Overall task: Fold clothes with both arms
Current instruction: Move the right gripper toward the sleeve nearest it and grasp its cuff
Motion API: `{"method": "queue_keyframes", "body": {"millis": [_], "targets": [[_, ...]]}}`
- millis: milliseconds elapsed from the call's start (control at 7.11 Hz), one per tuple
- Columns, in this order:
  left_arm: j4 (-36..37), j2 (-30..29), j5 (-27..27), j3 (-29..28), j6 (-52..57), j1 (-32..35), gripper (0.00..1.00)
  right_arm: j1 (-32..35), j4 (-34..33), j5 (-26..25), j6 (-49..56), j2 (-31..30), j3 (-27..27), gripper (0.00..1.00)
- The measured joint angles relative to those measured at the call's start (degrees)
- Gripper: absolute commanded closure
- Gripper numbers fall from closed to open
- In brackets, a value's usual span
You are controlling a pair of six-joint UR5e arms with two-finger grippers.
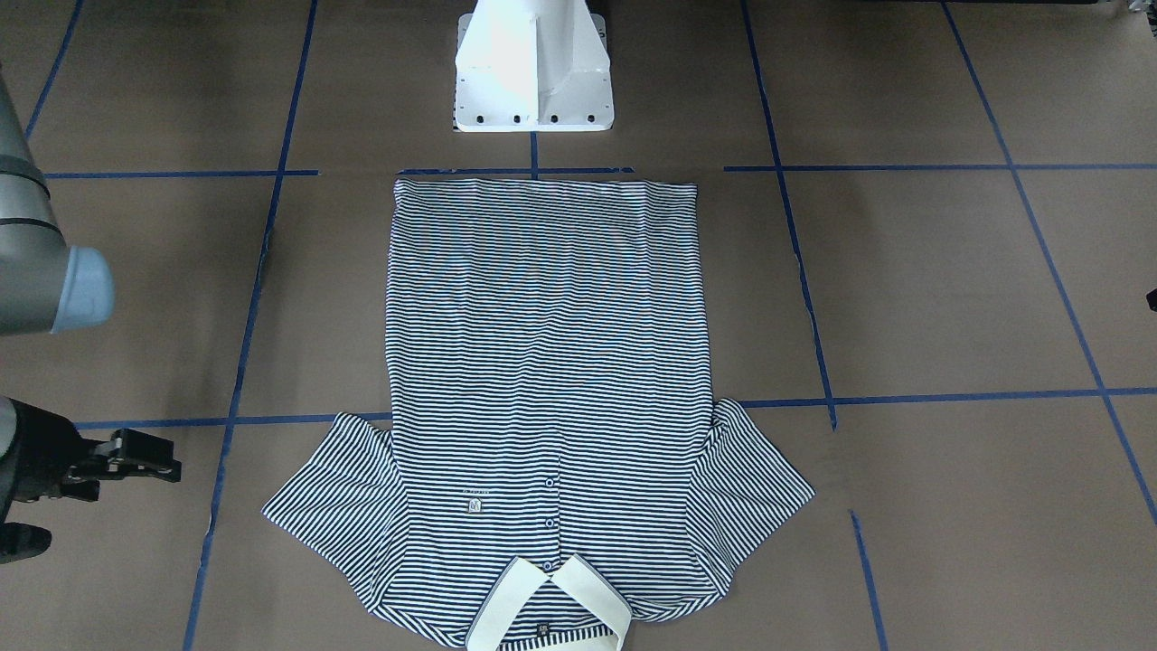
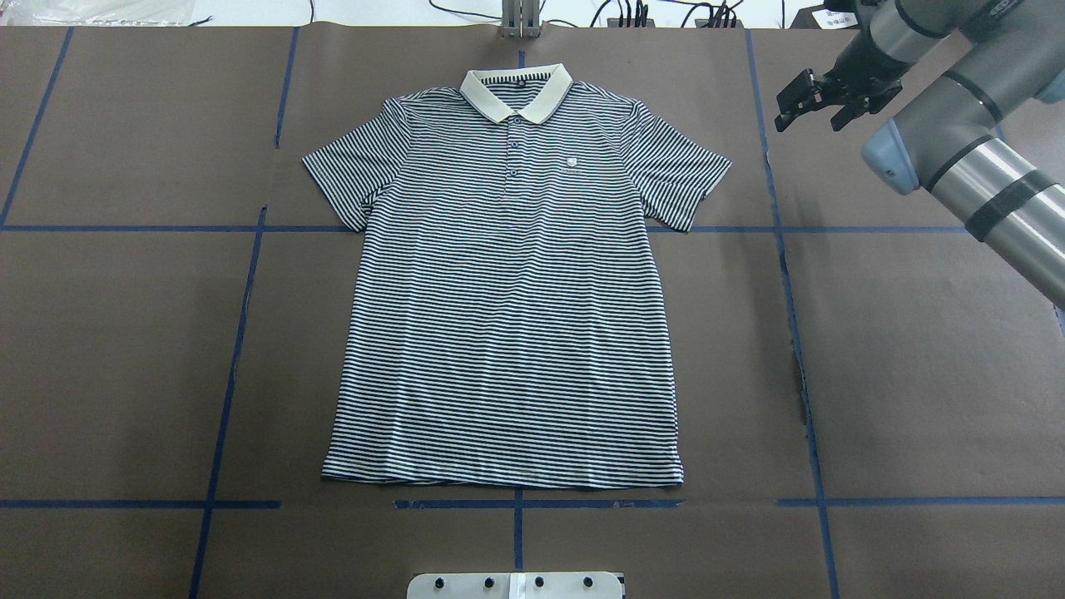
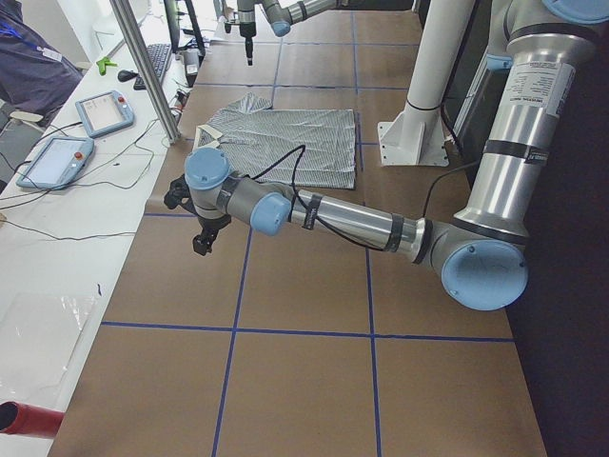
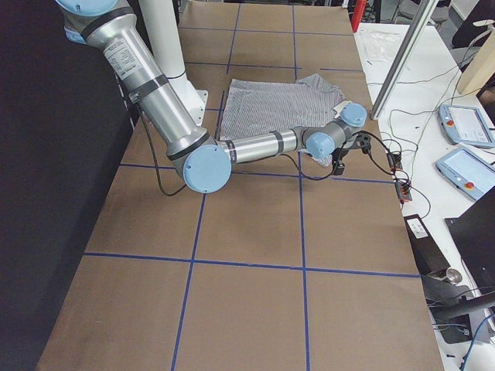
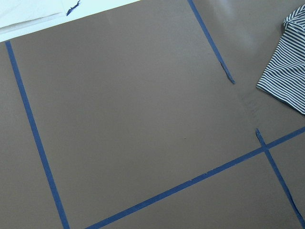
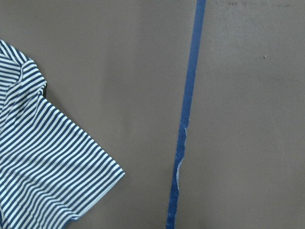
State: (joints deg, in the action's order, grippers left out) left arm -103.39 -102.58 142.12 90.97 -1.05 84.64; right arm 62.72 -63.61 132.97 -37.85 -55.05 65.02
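Navy-striped polo shirt lies flat, near the right gripper — jaws spread, empty — left gripper: also spread, empty.

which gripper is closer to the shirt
Right. The right gripper is just off one sleeve of the shirt; the left gripper is farther out beyond the other sleeve.

light: even, overhead | shadows: faint, soft | glare: pedestal blown white | focus: sharp

No legible txt anywhere, chest logo on polo shirt too small to read
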Motion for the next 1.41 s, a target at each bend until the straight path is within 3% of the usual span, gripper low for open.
{"method": "queue_keyframes", "body": {"millis": [281,703,985,1407], "targets": [[-0.1,0.0,0.0,0.0,0.0,0.0,0.00,-4.5,6.2,-5.6,-7.7,1.6,-2.9,0.00],[-0.1,-0.2,0.0,0.1,0.1,0.0,0.00,-8.3,7.5,-10.6,-9.7,5.0,-8.5,0.01],[-0.1,-0.3,0.0,0.1,0.1,0.0,0.00,-9.1,7.6,-11.7,-9.9,8.5,-12.8,0.05],[-0.1,-0.3,0.0,0.0,0.1,0.0,0.00,-9.1,7.6,-11.8,-9.9,8.8,-13.8,0.04]]}}
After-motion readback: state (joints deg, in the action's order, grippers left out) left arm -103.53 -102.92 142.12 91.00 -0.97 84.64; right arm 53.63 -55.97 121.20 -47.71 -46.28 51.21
